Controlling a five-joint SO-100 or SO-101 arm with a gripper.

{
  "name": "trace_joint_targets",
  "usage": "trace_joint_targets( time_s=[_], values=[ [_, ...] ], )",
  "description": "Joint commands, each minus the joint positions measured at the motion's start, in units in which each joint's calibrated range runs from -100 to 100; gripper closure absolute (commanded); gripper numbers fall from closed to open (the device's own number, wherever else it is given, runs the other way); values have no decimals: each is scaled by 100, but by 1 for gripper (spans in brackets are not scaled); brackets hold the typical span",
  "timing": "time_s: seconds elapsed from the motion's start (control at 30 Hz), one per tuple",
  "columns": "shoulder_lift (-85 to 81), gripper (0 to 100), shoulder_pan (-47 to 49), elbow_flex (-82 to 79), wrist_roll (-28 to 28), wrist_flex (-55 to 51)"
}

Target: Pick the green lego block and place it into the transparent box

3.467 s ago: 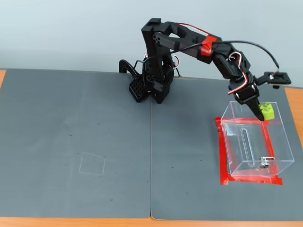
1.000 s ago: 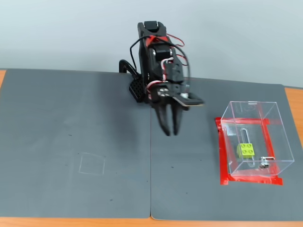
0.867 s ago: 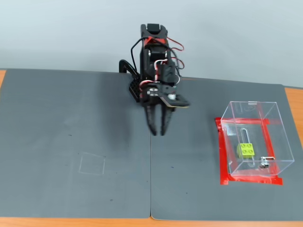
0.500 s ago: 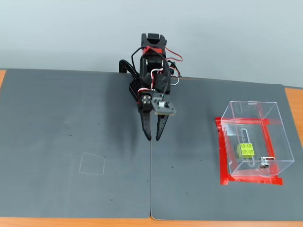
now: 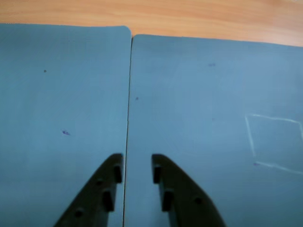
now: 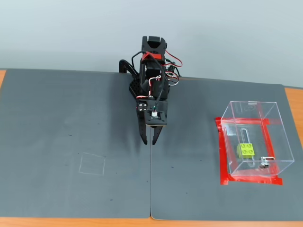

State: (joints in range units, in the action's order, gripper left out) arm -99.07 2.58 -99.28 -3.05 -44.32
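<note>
The green lego block (image 6: 246, 150) lies on the floor of the transparent box (image 6: 254, 140), studs up, at the right of the fixed view. The box stands on a red-taped base (image 6: 221, 150) with a small metal latch (image 6: 263, 164) at its front. My gripper (image 6: 149, 141) hangs over the mat's middle seam, far left of the box, folded back close to the arm's base. In the wrist view the gripper (image 5: 137, 166) is open by a narrow gap, with nothing but mat between its black fingers (image 5: 166, 182). Neither the block nor the box shows in the wrist view.
Two grey mats meet at a seam (image 6: 151, 179) running down the middle. A faint chalk square (image 6: 92, 164) marks the left mat, and that chalk square (image 5: 274, 142) also shows in the wrist view. Orange table wood (image 6: 293, 101) borders the mats.
The arm has swung left from above the box and folded back over the seam. The block, held above the box 3.5 s ago, now lies inside it.
</note>
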Motion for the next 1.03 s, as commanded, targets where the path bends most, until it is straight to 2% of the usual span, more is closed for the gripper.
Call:
trace_joint_targets(
  time_s=[0.0,0.17,1.0],
  values=[
    [-60,93,-8,-45,204,-299],
    [-60,93,-83,-45,396,-499],
    [-34,93,-135,-36,344,-724]
  ],
)
